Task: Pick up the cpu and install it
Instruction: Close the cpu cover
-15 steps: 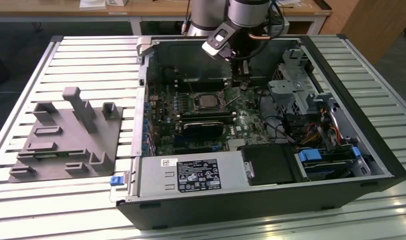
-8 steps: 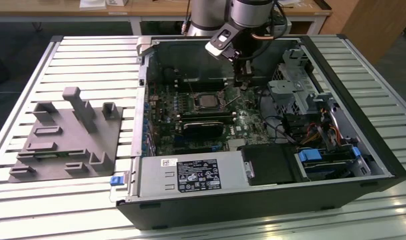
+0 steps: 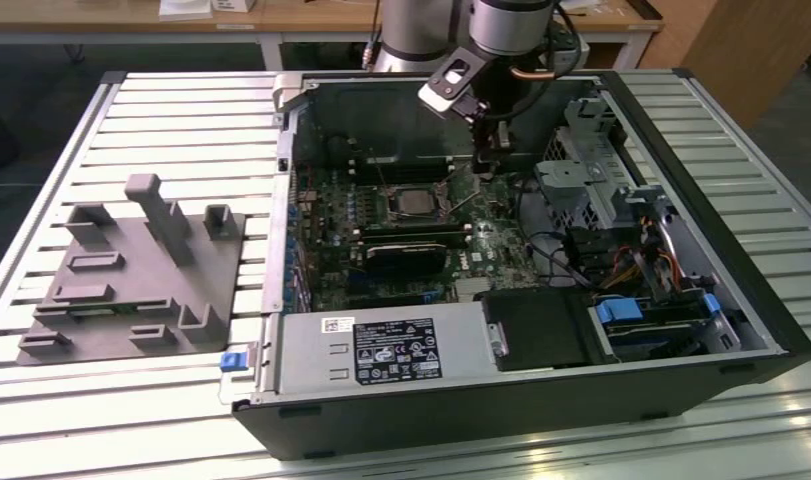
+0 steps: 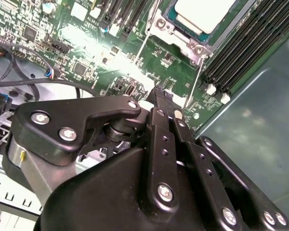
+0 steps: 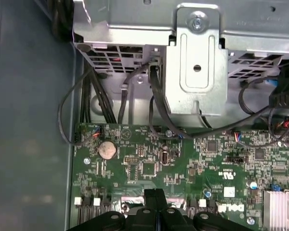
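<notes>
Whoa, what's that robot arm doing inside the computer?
A robot arm is reaching into an open computer case. The cpu already sits in its socket on the green motherboard, silver top facing up. The claw is shut with nothing in it, low over the board beside the socket.

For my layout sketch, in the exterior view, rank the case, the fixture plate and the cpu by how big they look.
1. case, clearly largest
2. fixture plate
3. cpu, smallest by far
</notes>
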Controlling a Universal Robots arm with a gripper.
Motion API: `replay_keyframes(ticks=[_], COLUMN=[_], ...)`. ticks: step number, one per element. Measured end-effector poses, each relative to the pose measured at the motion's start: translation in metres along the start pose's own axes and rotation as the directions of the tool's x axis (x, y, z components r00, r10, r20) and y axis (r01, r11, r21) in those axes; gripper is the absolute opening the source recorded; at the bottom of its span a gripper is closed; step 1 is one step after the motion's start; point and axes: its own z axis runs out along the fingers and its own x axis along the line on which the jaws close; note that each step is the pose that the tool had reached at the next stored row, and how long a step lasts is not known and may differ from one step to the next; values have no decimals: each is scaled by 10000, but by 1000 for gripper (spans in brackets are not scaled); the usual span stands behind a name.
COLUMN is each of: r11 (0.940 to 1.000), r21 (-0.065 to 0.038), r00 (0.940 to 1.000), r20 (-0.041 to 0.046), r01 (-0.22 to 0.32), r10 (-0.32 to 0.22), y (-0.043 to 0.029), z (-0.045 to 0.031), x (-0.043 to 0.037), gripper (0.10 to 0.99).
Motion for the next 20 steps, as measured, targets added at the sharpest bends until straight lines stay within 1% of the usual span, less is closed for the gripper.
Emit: replay_keyframes(ticks=[4, 14, 20], r11=[10000, 10000, 10000], r21=[1, 2, 9], r00=[10000, 10000, 10000], r20=[18, 31, 57], r01=[2, 3, 2], r10=[-2, -3, -2], y=[47, 166, 180], z=[13, 39, 118], x=[16, 57, 67], gripper=[106, 106, 106])
